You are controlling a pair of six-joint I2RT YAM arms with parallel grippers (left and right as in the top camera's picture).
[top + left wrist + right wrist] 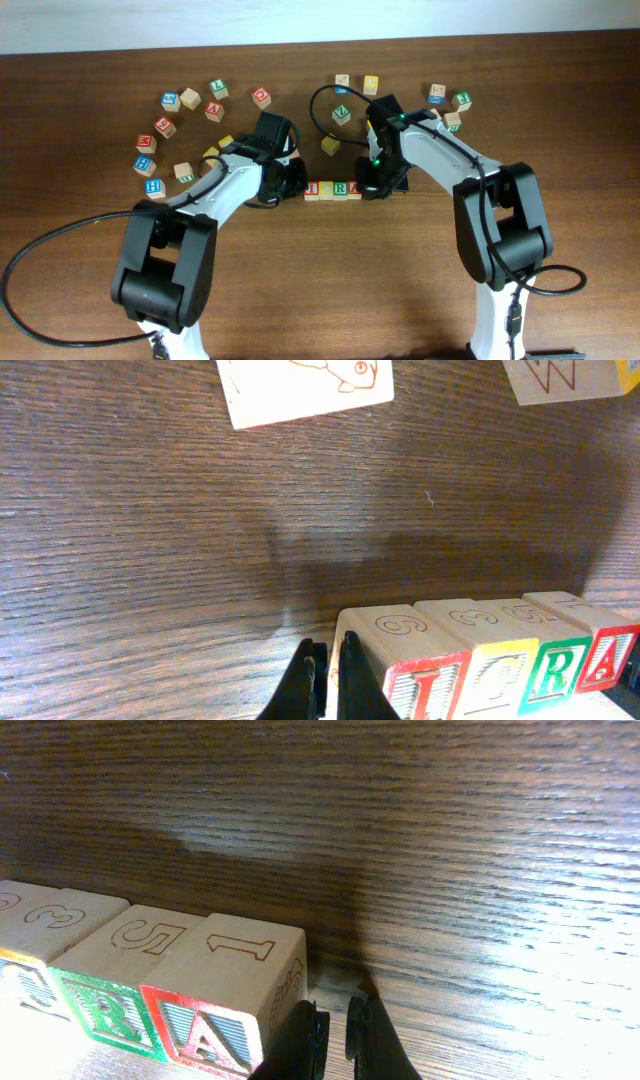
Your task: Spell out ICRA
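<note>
Overhead, the ICRA cubes (333, 189) sit in 1 tight row at the middle of the frame, sides touching, reading I, C, R, A from left to right. The left wrist view shows them at lower right: the I cube (425, 690) and the A cube (612, 658) carry red letters, and between them the C cube (503, 682) is framed yellow and the R cube (556, 672) green. Their far side faces bear outlined numerals.

The left gripper (327, 678) stands just beside the I end of the row. Its fingers are drawn together with only a sliver between them and hold nothing. The right gripper (335, 1028) stands just beside the A end, likewise closed and empty. Whether either one touches the row cannot be told.

On the dark wood table (330, 270), loose cubes (190, 99) lie scattered at upper left and upper right. A fish cube (305, 385) and a W cube (560, 380) lie along the left wrist view's top edge.
</note>
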